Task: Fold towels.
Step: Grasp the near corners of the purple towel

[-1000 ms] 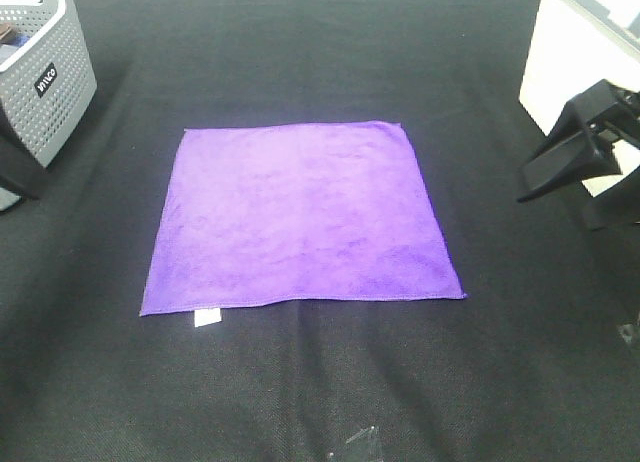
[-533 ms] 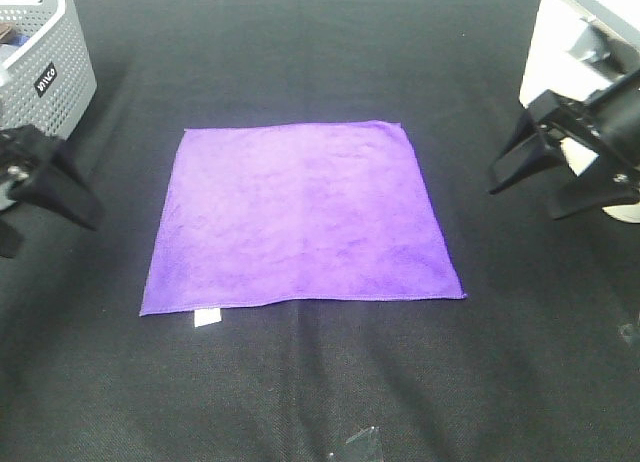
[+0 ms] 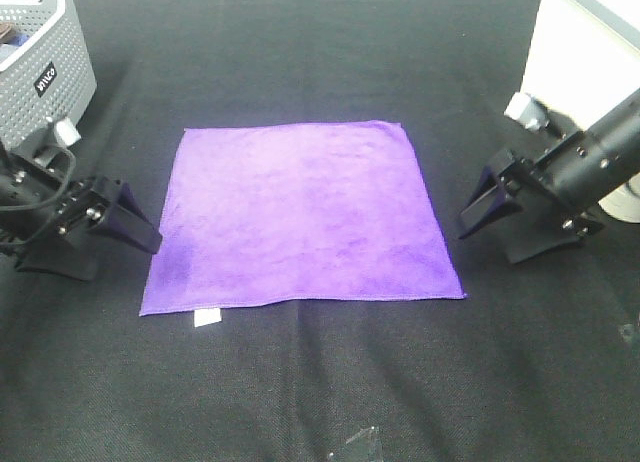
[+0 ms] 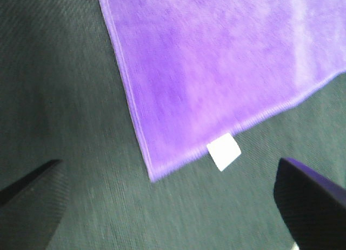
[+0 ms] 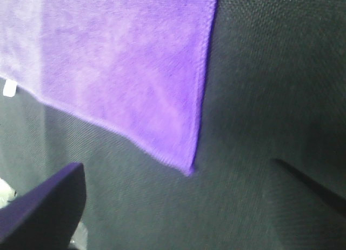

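The purple towel (image 3: 300, 217) lies spread out flat and unfolded in the middle of the black table cover (image 3: 330, 382), a single layer with its four corners out. Its far edge is shorter in the high view than its near edge, and the hem runs cleanly all round. A small white tag (image 3: 207, 318) sticks out from the near edge, close to the near-left corner, and rests on the black cover.

The left gripper (image 3: 125, 259) sits low at the towel's left edge, toward the near half, pointing right at the cloth. Its jaws stand wide apart with nothing between them. The tip of one finger reaches the left hem in the high view; whether it touches cannot be told. Its wrist view looks down on the near-left corner and the tag, framed between the two dark fingers.

The right gripper (image 3: 486, 246) sits just beside the right edge, also toward the near half, pointing left. Its jaws are likewise spread wide and empty, and a thin strip of black cover shows between the nearest tip and the hem. Its wrist view shows the near-right corner lying flat between the fingers.

A grey perforated basket (image 3: 45, 72) stands at the far left, well apart from the towel, and a white block (image 3: 580, 52) at the far right.
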